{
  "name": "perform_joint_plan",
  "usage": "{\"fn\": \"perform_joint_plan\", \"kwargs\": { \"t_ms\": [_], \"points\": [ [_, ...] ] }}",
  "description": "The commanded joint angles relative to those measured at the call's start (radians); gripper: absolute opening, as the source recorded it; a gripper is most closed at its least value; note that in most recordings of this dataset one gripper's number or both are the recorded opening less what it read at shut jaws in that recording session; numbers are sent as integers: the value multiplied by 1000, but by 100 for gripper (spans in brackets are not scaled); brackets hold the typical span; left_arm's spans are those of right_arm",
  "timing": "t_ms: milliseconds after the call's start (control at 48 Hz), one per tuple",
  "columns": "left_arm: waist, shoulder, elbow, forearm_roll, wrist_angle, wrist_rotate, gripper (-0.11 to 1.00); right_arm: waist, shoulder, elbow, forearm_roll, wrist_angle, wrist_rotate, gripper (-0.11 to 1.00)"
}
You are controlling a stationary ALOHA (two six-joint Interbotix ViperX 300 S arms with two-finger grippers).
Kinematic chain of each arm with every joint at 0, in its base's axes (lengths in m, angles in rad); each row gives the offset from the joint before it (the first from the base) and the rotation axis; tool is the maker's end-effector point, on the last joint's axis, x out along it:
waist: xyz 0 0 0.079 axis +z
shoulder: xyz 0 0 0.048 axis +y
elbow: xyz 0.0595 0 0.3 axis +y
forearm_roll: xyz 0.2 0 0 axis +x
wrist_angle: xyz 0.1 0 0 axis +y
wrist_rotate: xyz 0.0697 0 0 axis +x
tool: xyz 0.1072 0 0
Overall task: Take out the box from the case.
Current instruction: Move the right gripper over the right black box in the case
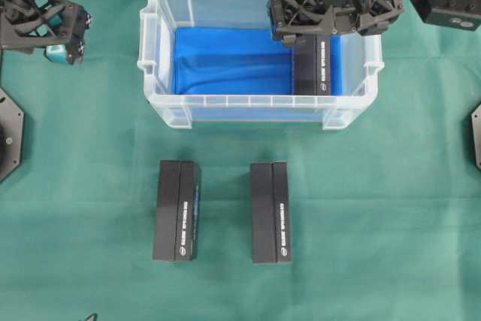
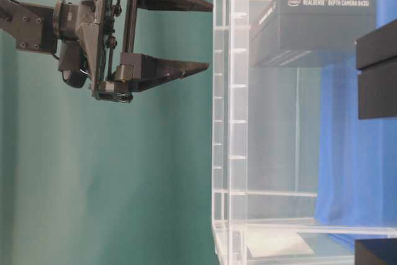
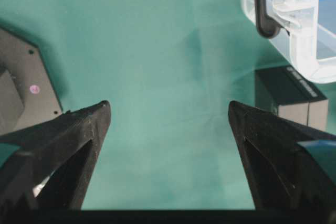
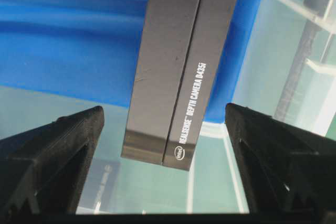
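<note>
Overhead view: box (image 1: 312, 65) lies lengthwise front-to-back.

Bright, even light, soft shadows – mild glare on the case (image 1: 161, 103), wrist views slightly soft

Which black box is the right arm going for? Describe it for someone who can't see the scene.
Find the clear case with the blue cloth lining. The box lies inside at its right end, under the open right gripper. The other two black boxes lie outside on the green table.
</note>
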Motion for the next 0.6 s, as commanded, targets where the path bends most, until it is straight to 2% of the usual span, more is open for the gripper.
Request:
{"fn": "perform_joint_plan", "kwargs": {
  "t_ms": [0,584],
  "points": [
    [3,-12,-11,-3,-3,-2,97,3,-14,-12,-5,-5,2,91],
    [3,-12,-11,-3,-2,0,97,3,-14,0,-9,-5,5,91]
  ]
}}
